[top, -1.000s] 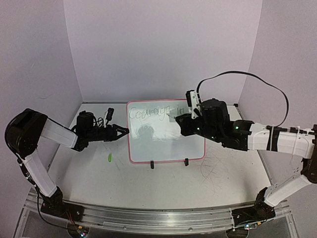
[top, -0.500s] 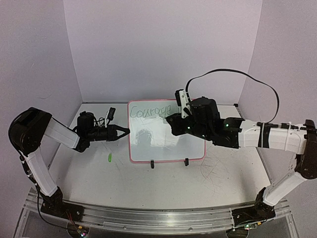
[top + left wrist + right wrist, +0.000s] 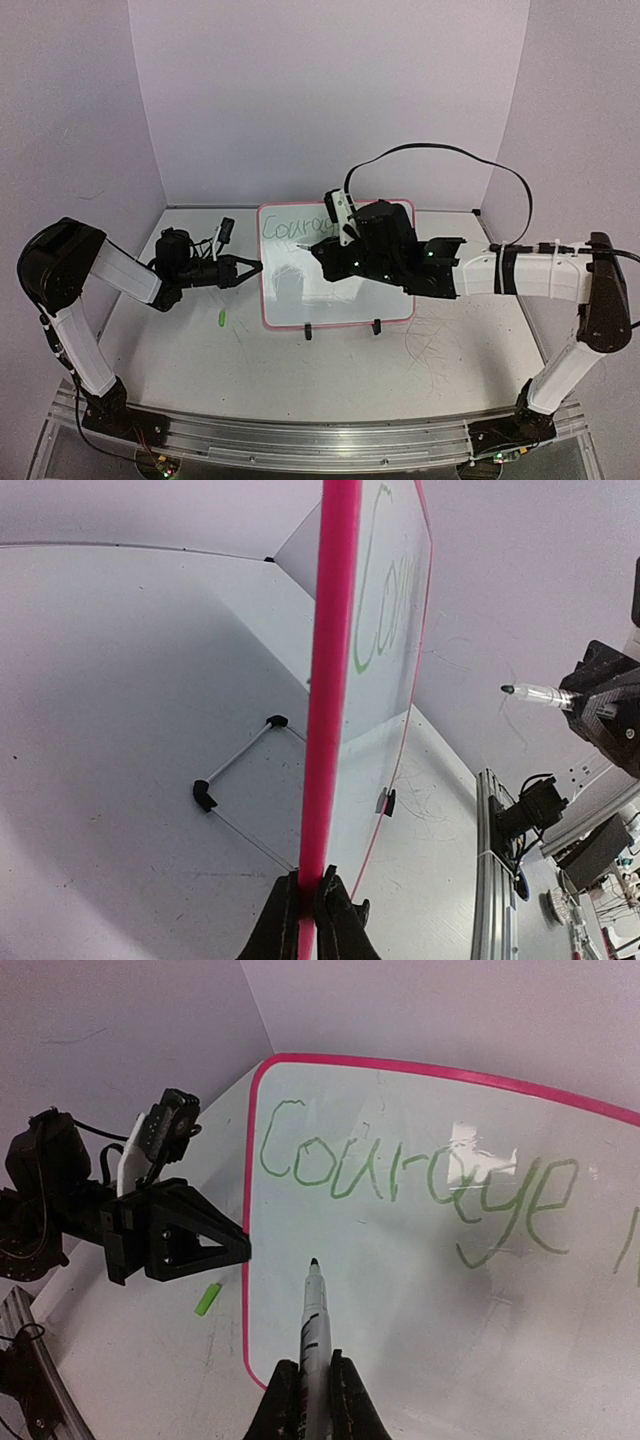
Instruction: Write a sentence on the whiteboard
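We found the whiteboard [image 3: 340, 305] standing mid-frame in the top view, its left rim pinched tight by the left gripper [image 3: 253, 268]. The right gripper [image 3: 313, 1385] clamped a marker [image 3: 313, 1310], tip pointing at bare board under the start of the sentence [image 3: 400, 1175], apparently not touching.

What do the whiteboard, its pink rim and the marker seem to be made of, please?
The whiteboard looks like glossy coated sheet: glare and reflections show on it. The rim looks like smooth, evenly pink plastic. The marker has a pale, probably plastic barrel with a dark tip.
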Robot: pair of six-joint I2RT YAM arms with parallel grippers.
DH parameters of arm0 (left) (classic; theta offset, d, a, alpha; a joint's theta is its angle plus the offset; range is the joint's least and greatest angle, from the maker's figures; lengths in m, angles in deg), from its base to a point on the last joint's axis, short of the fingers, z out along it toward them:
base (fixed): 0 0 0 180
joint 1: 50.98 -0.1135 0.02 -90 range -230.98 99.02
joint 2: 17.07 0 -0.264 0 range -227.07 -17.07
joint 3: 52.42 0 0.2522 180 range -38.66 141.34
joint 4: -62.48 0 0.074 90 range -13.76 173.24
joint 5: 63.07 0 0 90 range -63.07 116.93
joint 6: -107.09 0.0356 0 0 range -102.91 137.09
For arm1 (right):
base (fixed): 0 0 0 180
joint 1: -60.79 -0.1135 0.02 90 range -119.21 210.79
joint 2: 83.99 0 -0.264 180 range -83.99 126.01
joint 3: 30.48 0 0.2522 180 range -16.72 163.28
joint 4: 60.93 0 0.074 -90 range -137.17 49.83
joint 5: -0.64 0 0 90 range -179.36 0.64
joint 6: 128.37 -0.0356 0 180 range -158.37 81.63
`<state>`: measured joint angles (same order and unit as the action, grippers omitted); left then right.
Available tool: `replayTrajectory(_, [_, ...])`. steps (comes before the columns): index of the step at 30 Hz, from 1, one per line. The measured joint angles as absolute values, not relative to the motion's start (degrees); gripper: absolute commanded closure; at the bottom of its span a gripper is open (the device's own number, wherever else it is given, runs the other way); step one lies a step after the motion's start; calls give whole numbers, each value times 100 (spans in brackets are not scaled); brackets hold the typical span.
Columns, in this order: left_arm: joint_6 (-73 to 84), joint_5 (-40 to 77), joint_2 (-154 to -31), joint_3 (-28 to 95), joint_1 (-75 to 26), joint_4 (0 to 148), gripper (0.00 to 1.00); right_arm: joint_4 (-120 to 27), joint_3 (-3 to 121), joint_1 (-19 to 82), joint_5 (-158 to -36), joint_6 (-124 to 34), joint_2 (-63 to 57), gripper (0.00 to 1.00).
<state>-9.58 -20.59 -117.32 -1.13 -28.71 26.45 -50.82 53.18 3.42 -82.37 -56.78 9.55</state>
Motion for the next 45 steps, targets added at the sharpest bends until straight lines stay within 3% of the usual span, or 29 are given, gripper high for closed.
replayTrajectory(18, [-668, -1892, -11667, -277, -2836, 2528, 100, -5096, 6082, 103, -8579, -5889, 1962, 100])
replayTrajectory(24, [-692, -1981, -11660, -276, -2813, 2576, 79, -5060, 6154, 84, -8545, -5948, 2067, 100])
replayTrajectory(26, [-707, -2116, -11695, -271, -2773, 2654, 76, -5059, 6152, 84, -8496, -5952, 2067, 100])
replayTrajectory(34, [-734, -2412, -12002, -115, -2693, 2765, 98, -5053, 5984, 84, -8284, -5971, 2048, 100])
replayTrajectory(45, [-151, -1901, -11528, -425, -2328, 2718, 100, -5102, 5445, 84, -8093, -5984, 1596, 100])
